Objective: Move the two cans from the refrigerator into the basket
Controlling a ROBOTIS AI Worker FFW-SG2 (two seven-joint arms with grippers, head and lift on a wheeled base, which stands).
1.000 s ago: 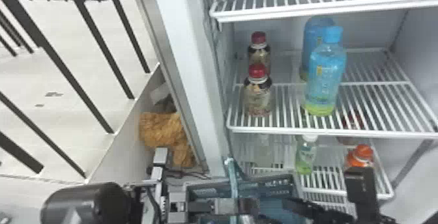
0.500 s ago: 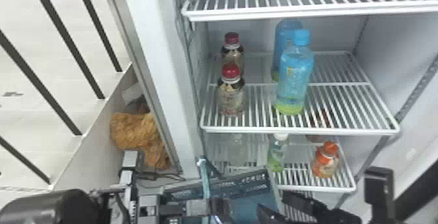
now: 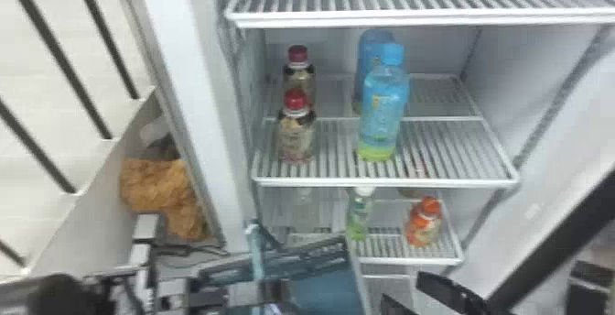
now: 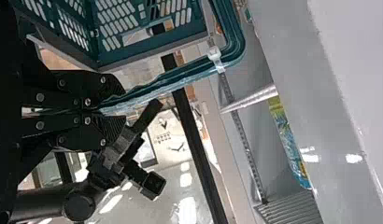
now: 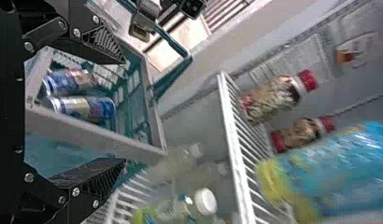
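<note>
In the head view my left gripper (image 3: 270,293) is low at the centre beside the basket (image 3: 325,286); in the left wrist view this gripper (image 4: 110,112) is shut on the teal handle of the basket (image 4: 147,53). My right gripper (image 3: 505,279) stands open at the lower right, in front of the refrigerator. The right wrist view also gives this gripper (image 5: 122,112) with its fingers wide apart and nothing held. Both cans, one (image 5: 70,80) and the other (image 5: 84,107), lie side by side inside the basket (image 5: 101,133).
Blue bottles (image 3: 382,108) and red-capped bottles (image 3: 296,131) stand on the refrigerator's middle shelf (image 3: 389,181). Below are a green bottle (image 3: 360,215) and an orange one (image 3: 423,225). The refrigerator's side frame (image 3: 201,122) rises left of the shelves.
Refrigerator and basket have shifted left in the head view. My right gripper's fingers are as far apart as before, and its right finger stands farther right.
</note>
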